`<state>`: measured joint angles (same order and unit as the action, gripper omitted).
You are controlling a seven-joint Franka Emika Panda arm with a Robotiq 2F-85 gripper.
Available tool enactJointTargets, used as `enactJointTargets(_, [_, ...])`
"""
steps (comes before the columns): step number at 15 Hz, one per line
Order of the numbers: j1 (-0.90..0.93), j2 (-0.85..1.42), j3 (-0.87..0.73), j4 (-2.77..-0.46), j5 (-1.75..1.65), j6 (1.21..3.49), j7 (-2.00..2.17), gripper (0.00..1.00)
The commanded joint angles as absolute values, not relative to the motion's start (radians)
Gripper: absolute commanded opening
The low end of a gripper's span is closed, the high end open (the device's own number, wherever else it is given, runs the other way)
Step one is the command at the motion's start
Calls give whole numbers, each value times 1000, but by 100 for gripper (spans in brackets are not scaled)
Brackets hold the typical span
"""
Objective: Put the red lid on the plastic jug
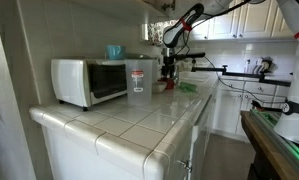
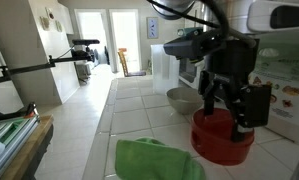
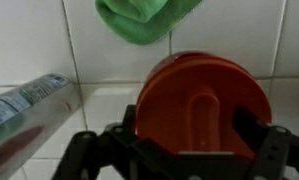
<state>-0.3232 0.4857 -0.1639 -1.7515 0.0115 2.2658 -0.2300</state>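
Note:
The red lid (image 2: 225, 143) is a round red cap with a raised ridge across its top. It lies on the white tiled counter (image 2: 129, 120), and it also shows in the wrist view (image 3: 199, 100) and small in an exterior view (image 1: 170, 87). My gripper (image 2: 229, 112) is right over it. The fingers are spread wide, one on each side of the ridge, and overlap the lid's edges in the wrist view (image 3: 194, 135). The clear plastic jug (image 1: 139, 82) stands upright next to the white microwave (image 1: 89, 80), apart from the gripper.
A green cloth (image 2: 157, 160) lies on the counter beside the lid. A metal bowl (image 2: 183, 98) sits behind the gripper. A clear cylindrical object (image 3: 24, 108) stands at the left of the wrist view. A teal cup (image 1: 114, 51) stands on the microwave.

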Motion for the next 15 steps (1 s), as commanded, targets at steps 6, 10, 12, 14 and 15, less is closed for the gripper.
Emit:
enactJointTargets(6, [-349, 512, -142, -1696, 26, 2216, -319, 53])
enactJointTargets(10, [-349, 512, -142, -1689, 24, 2211, -321, 22])
enactJointTargets(12, [-348, 512, -144, -1687, 21, 2209, -321, 10])
enactJointTargets(14, [-343, 510, -147, -1683, 16, 2205, -308, 7])
enactJointTargets(15, [-342, 507, -148, -1684, 18, 2201, -301, 8])
